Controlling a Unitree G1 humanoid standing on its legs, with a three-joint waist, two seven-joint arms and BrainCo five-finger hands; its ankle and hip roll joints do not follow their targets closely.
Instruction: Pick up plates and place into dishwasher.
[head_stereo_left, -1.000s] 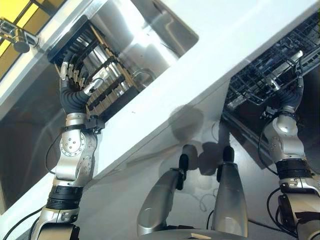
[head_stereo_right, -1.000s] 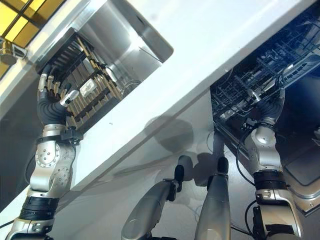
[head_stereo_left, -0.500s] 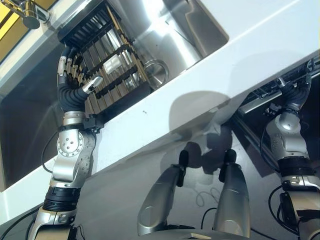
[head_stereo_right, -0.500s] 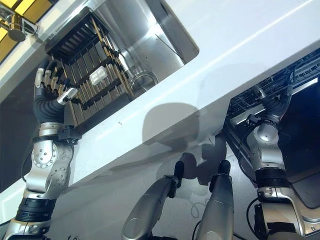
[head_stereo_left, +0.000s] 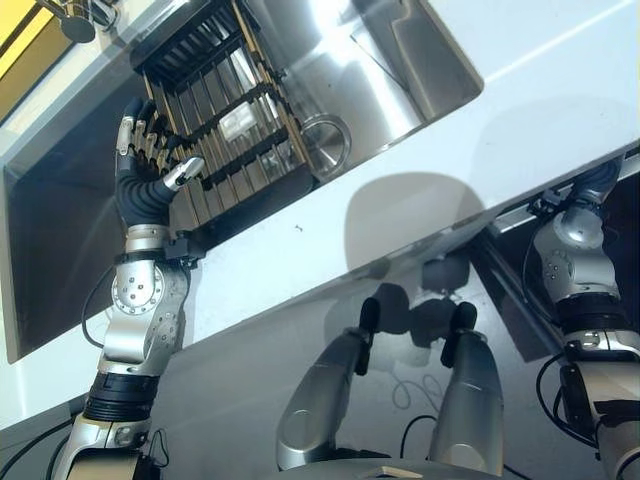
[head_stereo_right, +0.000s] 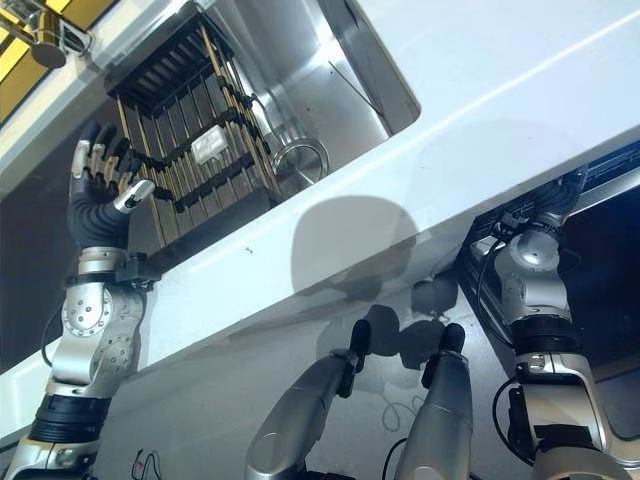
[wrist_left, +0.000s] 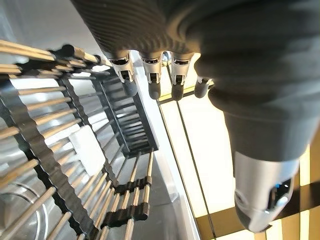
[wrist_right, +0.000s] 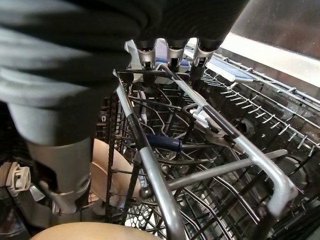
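Note:
A cream plate stands on edge in the dishwasher's wire rack. A pale round rim shows below it. My right hand is inside the dishwasher, open, with its straight fingers at the rack's grey rail. From the head, the right hand is half under the counter's edge. My left hand is raised and open beside the near left corner of a black dish rack with wooden rods in the sink. I see no plate in that rack, and the left fingers hold nothing.
The steel sink has a round drain next to the dish rack. A white counter runs between the sink and the dishwasher. A tap stands at the far left. A white tag sits on the rack's rods.
The whole picture has shifted, so the camera moved. The left hand stays by the dish rack's corner. The right hand, earlier plainly at the dishwasher rack, now shows half hidden under the counter's edge.

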